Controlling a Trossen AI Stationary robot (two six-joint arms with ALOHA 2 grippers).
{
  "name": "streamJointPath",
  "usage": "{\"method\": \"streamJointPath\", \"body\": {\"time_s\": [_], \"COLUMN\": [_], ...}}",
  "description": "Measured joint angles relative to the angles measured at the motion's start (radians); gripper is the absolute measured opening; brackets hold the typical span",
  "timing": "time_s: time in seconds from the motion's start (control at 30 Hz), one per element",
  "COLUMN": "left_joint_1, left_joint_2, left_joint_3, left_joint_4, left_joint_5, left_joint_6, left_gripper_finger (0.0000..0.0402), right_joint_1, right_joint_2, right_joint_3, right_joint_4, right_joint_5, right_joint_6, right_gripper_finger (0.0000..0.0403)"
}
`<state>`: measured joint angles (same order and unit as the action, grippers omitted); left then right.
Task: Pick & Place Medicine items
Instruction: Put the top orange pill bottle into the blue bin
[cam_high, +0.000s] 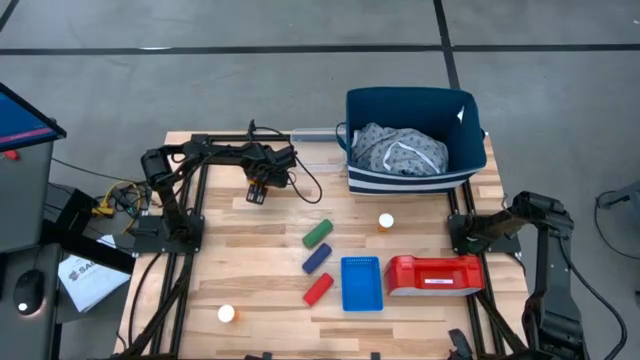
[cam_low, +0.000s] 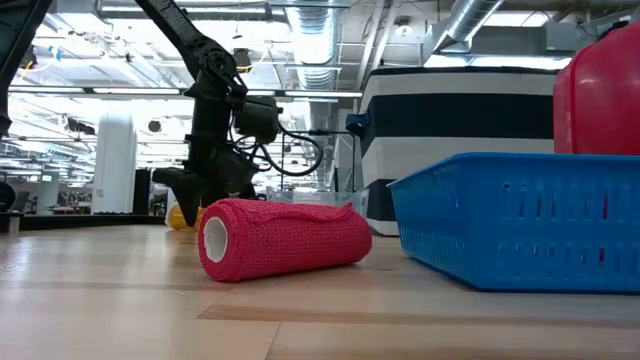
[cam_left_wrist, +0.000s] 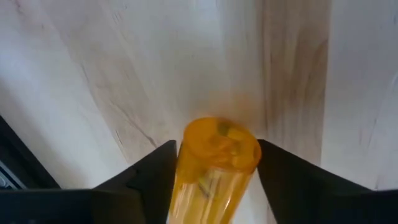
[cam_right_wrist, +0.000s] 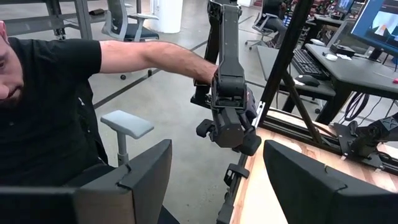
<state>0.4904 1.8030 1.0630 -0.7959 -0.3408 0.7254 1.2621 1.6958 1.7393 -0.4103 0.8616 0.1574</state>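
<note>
1. Pill bottles are your targets, and you can count three: one orange bottle (cam_left_wrist: 214, 168) sits between the left gripper's (cam_high: 258, 193) fingers, one white-capped bottle (cam_high: 386, 221) stands on the table at about 1 o'clock from the blue tray (cam_high: 362, 284), and another (cam_high: 227, 313) stands near the front edge at about 8 o'clock from the red roll (cam_high: 318, 288).
2. Your left gripper hangs at roughly 10 o'clock from the green roll (cam_high: 318, 233), well apart from the tray. The left wrist view shows both dark fingers (cam_left_wrist: 146, 177) pressed against the bottle's sides, so count the jaws as clamped on it; in the low view the bottle (cam_low: 178, 216) looks close to the tabletop.
3. Your right gripper (cam_right_wrist: 214, 180) waits off the table's right edge, at about 4 o'clock from the red case (cam_high: 435, 274). Its fingers stand wide apart with nothing between them.
4. Progress, as a judgement: you are on the first bottle. The blue tray looks empty from above, and no bottle shows in the navy bin (cam_high: 412, 140), which holds only cloth, so nothing appears placed yet.
5. Left to do: carry this bottle to its destination, which the views do not mark, though the tray seems likeliest, then fetch the other two.
6. A person (cam_right_wrist: 56, 106) has a hand on a separate black arm in the room beyond.
</note>
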Motion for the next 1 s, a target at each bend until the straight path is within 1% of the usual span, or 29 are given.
{"method": "streamJointPath", "body": {"time_s": [0.1, 0.17, 0.53, 0.67, 0.73, 0.83, 1.0], "left_joint_1": [0.000, -0.001, -0.033, -0.056, -0.071, -0.099, -0.191], "left_joint_2": [-0.001, -0.001, -0.003, -0.040, -0.076, -0.149, -0.280], "left_joint_3": [0.000, 0.000, 0.000, 0.000, -0.001, 0.000, 0.000], "left_joint_4": [0.000, 0.001, 0.012, 0.017, 0.015, 0.013, 0.025], "left_joint_5": [0.008, 0.009, 0.010, 0.023, 0.041, 0.095, 0.229], "left_joint_6": [-0.007, -0.019, -0.034, -0.057, -0.078, -0.116, -0.214], "left_gripper_finger": [0.0176, 0.0168, 0.0167, 0.0169, 0.0169, 0.0169, 0.0169], "right_joint_1": [0.000, 0.000, 0.000, 0.000, 0.000, 0.001, 0.001], "right_joint_2": [0.000, 0.000, 0.000, 0.000, 0.000, 0.000, 0.000], "right_joint_3": [0.000, 0.000, 0.000, 0.000, 0.000, 0.000, 0.000], "right_joint_4": [0.000, 0.000, 0.000, 0.000, 0.000, 0.000, 0.000], "right_joint_5": [0.000, 0.000, 0.000, 0.000, 0.000, 0.000, 0.000], "right_joint_6": [0.000, 0.000, 0.008, 0.012, 0.012, 0.011, 0.011], "right_gripper_finger": [0.0250, 0.0250, 0.0250, 0.0250, 0.0250, 0.0250, 0.0250]}}
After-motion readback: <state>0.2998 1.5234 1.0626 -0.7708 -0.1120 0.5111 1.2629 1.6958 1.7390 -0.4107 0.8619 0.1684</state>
